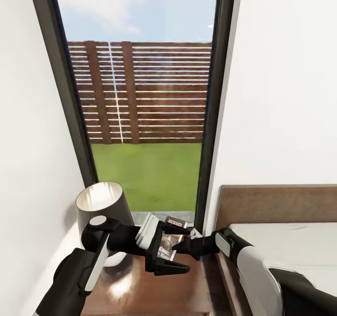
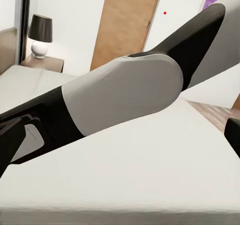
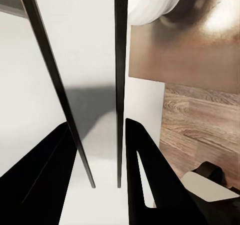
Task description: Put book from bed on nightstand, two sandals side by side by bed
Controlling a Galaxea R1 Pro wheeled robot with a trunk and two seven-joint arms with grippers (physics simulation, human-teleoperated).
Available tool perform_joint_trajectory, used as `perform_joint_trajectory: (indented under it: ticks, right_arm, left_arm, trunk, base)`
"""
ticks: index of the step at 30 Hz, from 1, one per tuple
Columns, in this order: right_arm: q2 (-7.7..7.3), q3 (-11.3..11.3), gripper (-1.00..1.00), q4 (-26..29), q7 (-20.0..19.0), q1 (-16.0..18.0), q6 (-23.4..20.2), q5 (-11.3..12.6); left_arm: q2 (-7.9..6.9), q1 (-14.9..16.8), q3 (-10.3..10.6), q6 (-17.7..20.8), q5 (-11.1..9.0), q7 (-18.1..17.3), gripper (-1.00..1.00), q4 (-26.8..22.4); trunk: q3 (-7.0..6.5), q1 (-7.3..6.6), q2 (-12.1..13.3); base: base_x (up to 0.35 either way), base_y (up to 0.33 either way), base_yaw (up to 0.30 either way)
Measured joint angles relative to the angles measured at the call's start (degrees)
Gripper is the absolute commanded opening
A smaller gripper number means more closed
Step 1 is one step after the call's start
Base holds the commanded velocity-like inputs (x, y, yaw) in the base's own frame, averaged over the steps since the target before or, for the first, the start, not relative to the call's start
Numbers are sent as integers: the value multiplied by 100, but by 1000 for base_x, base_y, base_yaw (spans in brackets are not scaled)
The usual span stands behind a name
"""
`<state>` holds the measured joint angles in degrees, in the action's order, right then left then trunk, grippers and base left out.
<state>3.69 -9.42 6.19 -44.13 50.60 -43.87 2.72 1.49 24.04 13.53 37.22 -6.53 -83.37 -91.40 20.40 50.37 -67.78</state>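
Nearest, in the head view, both arms meet over the nightstand [image 1: 140,292], whose glossy brown top shows below them. The left gripper [image 1: 164,248] points toward the bed, and nothing is between its fingers, which are wide open. The right gripper [image 1: 180,247] reaches in from the bed side, its tips at the book's edge; it holds the book. In the right wrist view its two dark fingers [image 3: 150,185] stand apart.

The book hangs above the nightstand's far part, toward the edge by the bed [image 1: 285,241]. The lamp [image 1: 100,213] stands on the left side of the top, just beside the left forearm.

The step in hand looks like passing the book between the grippers. To set it down well after that, lower the book flat onto the bare wood between lamp and bed-side edge, keep the forearm off the lamp, and let go only when the cover rests fully on the top.

Behind, the window [image 1: 140,96] shows lawn and fence.
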Motion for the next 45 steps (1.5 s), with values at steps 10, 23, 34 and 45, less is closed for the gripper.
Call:
perform_joint_trajectory:
  ticks: [10, 23, 34, 45]
  right_arm:
    - [64, -11, -100, -6, 206, 0, 7, 0]
    - [77, -259, -100, -2, 327, 0, 5, 6]
    - [78, -280, -100, -2, 335, 0, 5, 3]
    - [95, -286, -100, -2, 336, 0, 2, 6]
  left_arm:
    - [0, 1, 0, -2, 2, 3, 100, 0]
    - [0, 0, 0, -3, 2, 3, 100, 0]
    - [0, 0, 0, -3, 2, 3, 100, 0]
    - [0, 0, 0, -3, 3, 3, 100, 0]
  trunk:
    - [180, 220, -401]
    - [413, 505, -923]
    - [611, 747, -1364]
    - [629, 770, -1406]
  base:
    - [0, 0, 0]
    - [0, 0, 0]
    - [0, 0, 0]
    - [0, 0, 0]
